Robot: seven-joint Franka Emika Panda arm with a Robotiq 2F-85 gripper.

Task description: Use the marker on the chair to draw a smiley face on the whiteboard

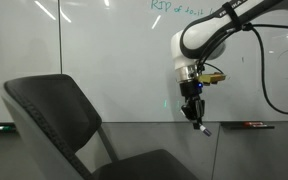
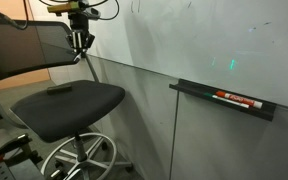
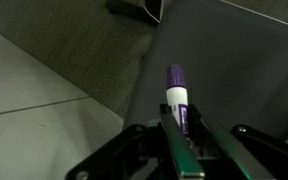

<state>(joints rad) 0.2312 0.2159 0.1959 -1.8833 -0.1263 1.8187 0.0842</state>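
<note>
Marker (image 3: pixel 176 95), purple-tipped, is clamped in the gripper (image 1: pixel 195 114), hanging right of the chair (image 1: pixel 54 115) back, near the whiteboard (image 1: pixel 104 50); I judge its tip should turn square to the board and press lightly, with a firm grip

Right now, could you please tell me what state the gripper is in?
The gripper is closed, holding the marker between its fingers.
</note>
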